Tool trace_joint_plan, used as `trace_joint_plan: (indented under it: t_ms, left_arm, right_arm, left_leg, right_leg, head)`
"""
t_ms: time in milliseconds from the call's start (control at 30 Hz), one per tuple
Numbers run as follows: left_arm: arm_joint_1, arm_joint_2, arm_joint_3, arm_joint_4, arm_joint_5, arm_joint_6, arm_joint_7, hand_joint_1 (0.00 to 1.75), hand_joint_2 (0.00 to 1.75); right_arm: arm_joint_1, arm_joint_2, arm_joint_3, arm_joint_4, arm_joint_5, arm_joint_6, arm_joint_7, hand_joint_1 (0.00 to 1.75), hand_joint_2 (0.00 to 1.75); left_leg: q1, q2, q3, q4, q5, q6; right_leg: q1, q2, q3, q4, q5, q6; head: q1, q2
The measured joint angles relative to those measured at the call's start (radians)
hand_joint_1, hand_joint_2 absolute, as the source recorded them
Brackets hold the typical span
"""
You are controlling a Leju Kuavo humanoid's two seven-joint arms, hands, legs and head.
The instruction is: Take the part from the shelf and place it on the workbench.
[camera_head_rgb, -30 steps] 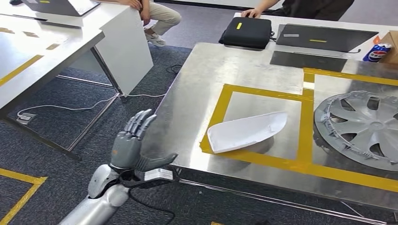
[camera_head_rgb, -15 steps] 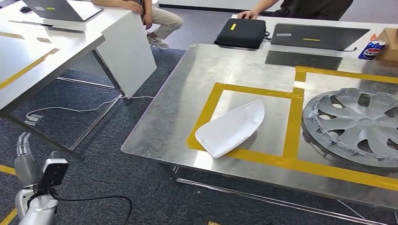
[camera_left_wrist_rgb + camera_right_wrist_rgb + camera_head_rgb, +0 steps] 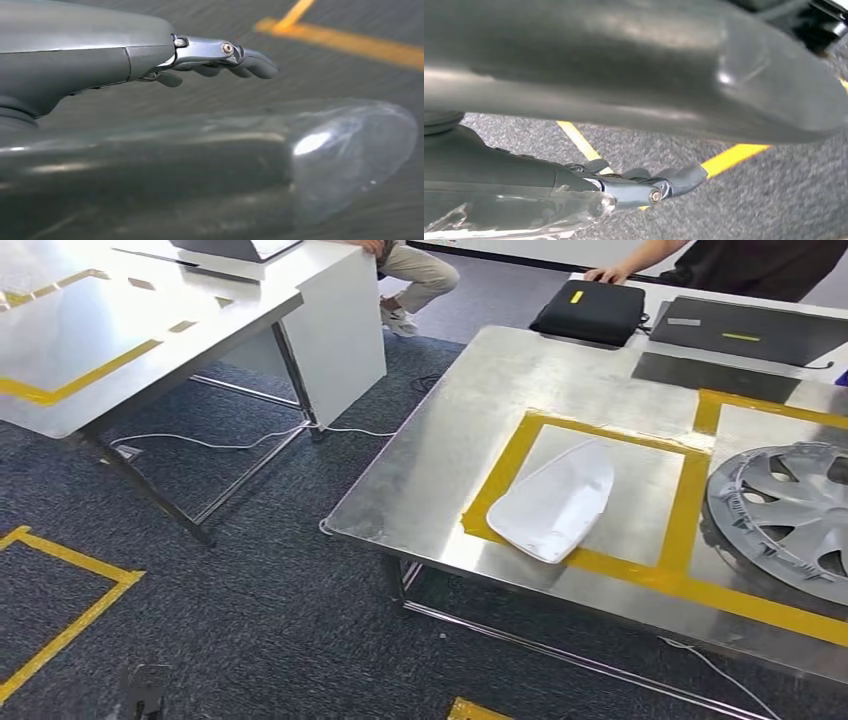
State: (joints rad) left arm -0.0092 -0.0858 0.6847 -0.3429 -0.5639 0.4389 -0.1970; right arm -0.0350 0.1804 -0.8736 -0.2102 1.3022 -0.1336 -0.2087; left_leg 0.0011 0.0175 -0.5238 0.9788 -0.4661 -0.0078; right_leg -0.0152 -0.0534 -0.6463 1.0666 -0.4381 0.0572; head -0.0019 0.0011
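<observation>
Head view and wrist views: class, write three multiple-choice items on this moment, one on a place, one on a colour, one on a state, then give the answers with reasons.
1. Where does the white curved plastic part lie?
A. on the carpet
B. on the steel workbench, partly across the tape square's near edge
C. on the white desk

2. What colour is the tape square?
A. yellow
B. red
C. blue

3. What does the left hand hold?
A. the part
B. a cable
C. nothing

Answers: B, the part rests on the metal top, overlapping the tape; A, the strips are yellow; C, the left wrist view shows its fingers over carpet with nothing in them.
</observation>
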Motion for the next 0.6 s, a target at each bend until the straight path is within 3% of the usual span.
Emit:
trace_joint_plan:
  t_ms: [100,133,167,200,267,333,367,433,467,500,567,600]
  left_arm:
    - [-0.003,-0.029,-0.005,0.047,-0.016,-0.012,0.021,0.00,0.00]
    - [-0.005,-0.036,-0.005,0.061,-0.017,-0.015,0.023,0.00,0.00]
    - [-0.005,-0.042,-0.005,0.074,-0.017,-0.016,0.025,0.00,0.00]
    - [-0.005,-0.046,-0.006,0.084,-0.017,-0.017,0.025,0.00,0.00]
    - [-0.006,-0.053,-0.006,0.097,-0.017,-0.017,0.026,0.00,0.00]
    - [-0.010,-0.058,-0.006,0.102,-0.019,-0.025,0.026,0.00,0.00]
    - [-0.012,-0.059,-0.007,0.104,-0.024,-0.034,0.026,0.00,0.00]
    - [-0.010,-0.063,-0.016,0.109,-0.054,-0.061,0.027,0.00,0.00]
    - [-0.006,-0.066,-0.025,0.112,-0.079,-0.074,0.028,0.00,0.00]
    - [-0.002,-0.069,-0.035,0.114,-0.102,-0.086,0.030,0.00,0.00]
    - [-0.002,-0.074,-0.056,0.118,-0.133,-0.104,0.036,0.00,0.00]
    - [-0.004,-0.077,-0.064,0.119,-0.140,-0.114,0.041,0.00,0.00]
  right_arm:
    - [0.006,0.003,0.000,0.002,-0.001,0.000,0.004,0.00,0.00]
    - [0.006,0.003,0.000,0.003,-0.001,-0.001,0.005,0.00,0.00]
    - [0.006,0.003,0.000,0.003,-0.001,-0.001,0.005,0.00,0.00]
    - [0.006,0.003,-0.001,0.003,-0.001,-0.001,0.005,0.00,0.00]
    - [0.005,0.003,-0.001,0.003,0.000,-0.001,0.005,0.00,0.00]
    - [0.003,0.003,-0.001,0.003,0.000,-0.002,0.008,0.00,0.00]
    - [0.003,0.003,-0.001,0.004,0.001,-0.002,0.011,0.00,0.00]
    - [0.003,0.006,-0.001,0.004,0.005,-0.001,0.023,0.00,0.00]
    - [0.003,0.007,-0.001,0.004,0.010,0.000,0.029,0.00,0.00]
    - [0.003,0.009,-0.001,0.005,0.016,0.000,0.033,0.00,0.00]
    - [0.006,0.011,-0.001,0.005,0.029,0.001,0.035,0.00,0.00]
    - [0.008,0.012,-0.001,0.005,0.034,0.001,0.034,0.00,0.00]
  left_leg:
    - [-0.003,-0.027,-0.033,0.000,0.029,0.013]
    - [-0.005,-0.037,-0.046,0.000,0.039,0.015]
    - [-0.007,-0.047,-0.058,0.001,0.048,0.016]
    - [-0.009,-0.058,-0.070,0.001,0.058,0.016]
    - [-0.010,-0.081,-0.090,0.002,0.078,0.013]
    - [-0.009,-0.103,-0.103,0.002,0.098,0.006]
    - [-0.008,-0.113,-0.108,0.001,0.108,0.001]
    - [-0.006,-0.132,-0.114,-0.002,0.126,-0.011]
    - [-0.006,-0.125,-0.119,0.002,0.119,-0.016]
    - [-0.006,-0.107,-0.128,0.019,0.094,-0.021]
    - [-0.003,-0.057,-0.158,0.111,-0.006,-0.033]
    - [0.000,-0.043,-0.175,0.177,-0.055,-0.040]
  right_leg:
    - [0.005,0.043,-0.045,0.166,-0.135,0.001]
    - [0.008,0.048,-0.048,0.209,-0.159,-0.003]
    - [0.012,0.050,-0.036,0.222,-0.161,-0.008]
    - [0.017,0.054,-0.006,0.199,-0.144,-0.015]
    - [0.026,0.085,0.090,0.078,-0.101,-0.033]
    - [0.030,0.126,0.168,-0.040,-0.091,-0.044]
    - [0.031,0.136,0.183,-0.068,-0.095,-0.046]
    - [0.032,0.120,0.178,-0.077,-0.085,-0.049]
    - [0.031,0.107,0.173,-0.080,-0.076,-0.055]
    - [0.029,0.095,0.167,-0.084,-0.066,-0.062]
    - [0.026,0.065,0.147,-0.088,-0.044,-0.070]
    - [0.026,0.048,0.136,-0.088,-0.034,-0.071]
  head:
    - [0.001,0.000]
    - [0.001,0.000]
    - [0.001,0.000]
    - [0.001,0.000]
    - [0.000,0.000]
    - [0.000,0.000]
    - [0.001,0.000]
    - [0.003,0.000]
    - [0.003,0.000]
    - [0.000,0.000]
    - [-0.007,0.000]
    - [-0.009,0.000]
